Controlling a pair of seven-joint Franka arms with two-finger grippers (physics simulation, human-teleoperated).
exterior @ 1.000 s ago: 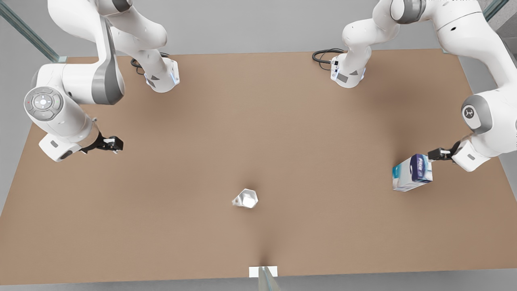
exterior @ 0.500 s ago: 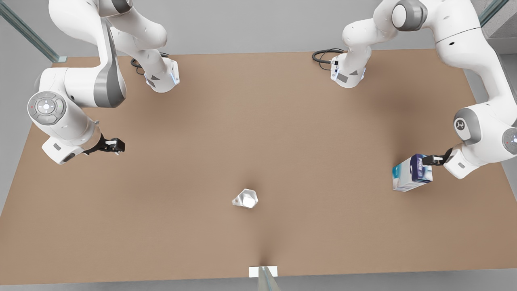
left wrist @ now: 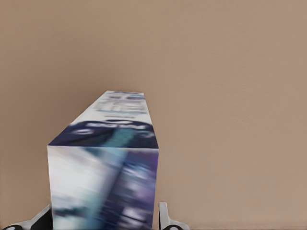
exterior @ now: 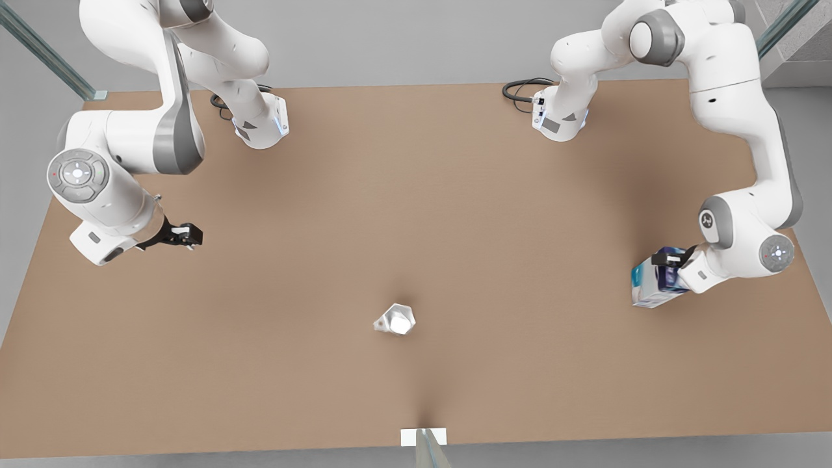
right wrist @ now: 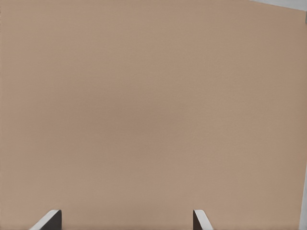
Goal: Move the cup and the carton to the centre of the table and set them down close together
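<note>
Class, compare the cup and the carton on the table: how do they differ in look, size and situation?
The cup is silvery and faceted; the carton is a white, blue and navy box. The cup is smaller than the carton. The cup stands alone mid-table, while the carton has the left gripper straddling it, fingers open. Both rest on the table.

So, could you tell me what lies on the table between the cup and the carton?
Nothing: in the front view, the table is bare between the cup and the carton, where the left gripper is.
</note>
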